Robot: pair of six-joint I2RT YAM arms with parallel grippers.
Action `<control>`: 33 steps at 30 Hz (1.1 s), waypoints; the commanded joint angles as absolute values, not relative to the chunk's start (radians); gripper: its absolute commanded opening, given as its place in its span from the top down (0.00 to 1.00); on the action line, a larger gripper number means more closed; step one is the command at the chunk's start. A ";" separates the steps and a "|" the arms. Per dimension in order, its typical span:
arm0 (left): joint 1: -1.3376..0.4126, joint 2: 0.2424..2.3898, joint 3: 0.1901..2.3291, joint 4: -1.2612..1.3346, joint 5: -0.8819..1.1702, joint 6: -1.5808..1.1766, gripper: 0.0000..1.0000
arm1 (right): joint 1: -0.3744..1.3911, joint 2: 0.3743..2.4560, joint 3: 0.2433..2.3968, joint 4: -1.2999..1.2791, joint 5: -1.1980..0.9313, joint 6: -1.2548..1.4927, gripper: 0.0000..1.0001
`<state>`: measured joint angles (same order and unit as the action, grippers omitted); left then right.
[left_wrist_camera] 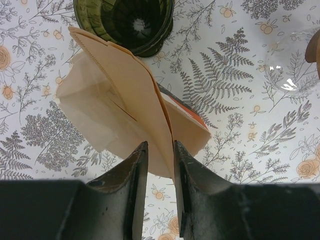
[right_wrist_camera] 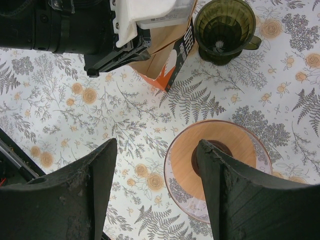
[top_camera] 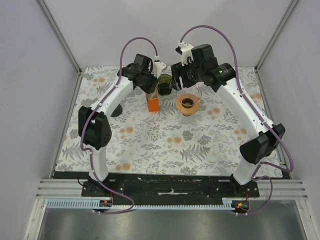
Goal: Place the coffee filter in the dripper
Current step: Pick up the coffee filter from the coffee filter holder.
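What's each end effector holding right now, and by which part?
The left end effector holds nothing yet, its fingers still apart around the paper coffee filter at the edge nearest its wrist camera. The right end effector is open, holding nothing.

Top edge slices off the green glass mug here, and the orange box [left_wrist_camera: 196, 116] sits mostly hidden behind the paper filter [left_wrist_camera: 120, 105].

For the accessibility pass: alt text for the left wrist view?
The left gripper is still part open around a tan paper coffee filter at its lower edge, the filter fanning up toward a dark green glass mug at the frame's top. A fern-print tablecloth lies beneath.
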<state>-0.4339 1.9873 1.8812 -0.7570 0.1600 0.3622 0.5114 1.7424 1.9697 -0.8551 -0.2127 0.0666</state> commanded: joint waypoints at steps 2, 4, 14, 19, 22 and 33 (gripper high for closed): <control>-0.431 1.980 1.922 -0.747 0.152 0.394 0.67 | 0.509 1.730 1.980 -0.864 -0.224 0.054 0.28; -0.431 1.979 1.922 -0.749 0.152 0.391 0.67 | 0.509 1.730 1.980 -0.865 -0.225 0.052 0.28; -0.431 1.971 1.934 -0.749 0.173 0.384 0.66 | 0.509 1.730 1.982 -0.871 -0.225 0.051 0.28; -0.431 1.977 1.939 -0.749 0.169 0.383 0.66 | 0.509 1.729 1.980 -0.871 -0.226 0.049 0.28; -0.431 1.980 1.942 -0.749 0.167 0.388 0.66 | 0.511 1.730 1.980 -0.873 -0.225 0.049 0.28; -0.431 1.983 1.924 -0.752 0.153 0.402 0.67 | 0.509 1.732 1.980 -0.876 -0.225 0.049 0.28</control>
<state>-0.4339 1.9873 1.9011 -0.7612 0.1558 0.3683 0.5114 1.7424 1.9697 -0.8783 -0.2127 0.0586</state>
